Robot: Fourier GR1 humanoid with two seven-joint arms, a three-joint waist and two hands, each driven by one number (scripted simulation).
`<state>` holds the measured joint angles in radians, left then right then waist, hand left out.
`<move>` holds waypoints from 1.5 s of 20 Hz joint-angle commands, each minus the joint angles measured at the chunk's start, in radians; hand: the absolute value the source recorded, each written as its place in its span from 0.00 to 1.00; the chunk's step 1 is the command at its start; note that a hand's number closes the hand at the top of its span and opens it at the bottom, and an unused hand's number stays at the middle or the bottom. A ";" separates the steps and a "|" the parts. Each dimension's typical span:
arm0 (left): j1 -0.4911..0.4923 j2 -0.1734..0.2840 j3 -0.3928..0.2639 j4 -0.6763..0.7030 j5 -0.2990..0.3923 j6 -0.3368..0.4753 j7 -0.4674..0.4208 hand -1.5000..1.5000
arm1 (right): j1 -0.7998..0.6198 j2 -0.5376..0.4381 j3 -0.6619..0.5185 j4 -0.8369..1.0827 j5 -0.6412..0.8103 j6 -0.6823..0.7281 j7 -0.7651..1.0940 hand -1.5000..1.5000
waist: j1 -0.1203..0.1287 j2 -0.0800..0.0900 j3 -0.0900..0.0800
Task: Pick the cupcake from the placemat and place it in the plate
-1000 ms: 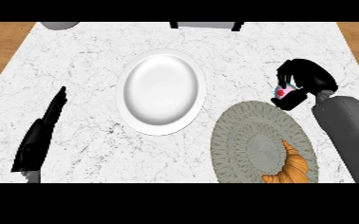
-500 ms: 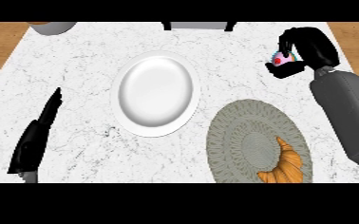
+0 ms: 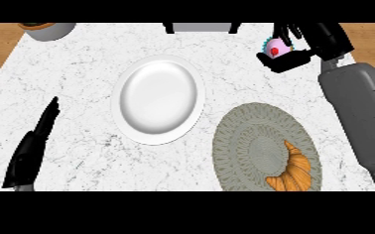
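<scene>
Fingers (image 3: 293,32) of the right hand (image 3: 311,42) are curled round the cupcake (image 3: 276,48), with the thumb closing under it, so the cupcake is clamped in that hand and held up over the far right part of the table (image 3: 88,69). The cupcake is pink with a red dot on it and a bluish frilled wrapper showing at its edge. It is off the placemat (image 3: 249,144), which lies nearer the robot on the right side, round and grey-green with a ringed pattern. A croissant (image 3: 291,171) lies on the near right part of the placemat. The plate (image 3: 157,99) is white and sits near the middle of the table, just left of the placemat, with nothing on it; the cupcake is well apart from it, up and to the right. The grey right forearm (image 3: 351,109) runs down the right edge of the view. The left hand (image 3: 33,146) rests at the lower left with its fingers straight and together, pointing away from the robot, holding nothing. At the far left corner a grey bowl (image 3: 47,29) shows partly, and a dark chair (image 3: 201,28) stands at the far edge.
</scene>
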<state>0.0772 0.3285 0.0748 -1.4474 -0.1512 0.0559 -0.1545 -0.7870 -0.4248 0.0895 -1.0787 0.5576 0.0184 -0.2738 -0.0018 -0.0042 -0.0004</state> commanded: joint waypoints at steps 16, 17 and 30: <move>-0.004 -0.020 -0.007 -0.081 -0.030 -0.031 0.067 0.50 | -0.191 0.421 0.204 -0.008 0.067 0.051 0.418 1.00 | 0.028 0.008 0.000; -0.058 -0.017 0.029 0.014 -0.029 -0.015 0.014 0.50 | -0.172 0.422 0.246 -0.014 0.043 0.017 0.438 1.00 | 0.021 0.008 -0.001; -0.076 -0.017 0.014 -0.009 -0.018 -0.074 0.033 0.50 | -0.263 0.425 0.463 0.266 -0.340 -0.171 0.507 1.00 | 0.076 0.019 -0.001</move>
<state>0.0198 0.3101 0.0872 -1.4715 -0.1775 -0.0023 -0.1167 -1.0644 -0.0023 0.5413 -0.8442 0.3579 -0.0870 0.1875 0.0571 0.0109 -0.0009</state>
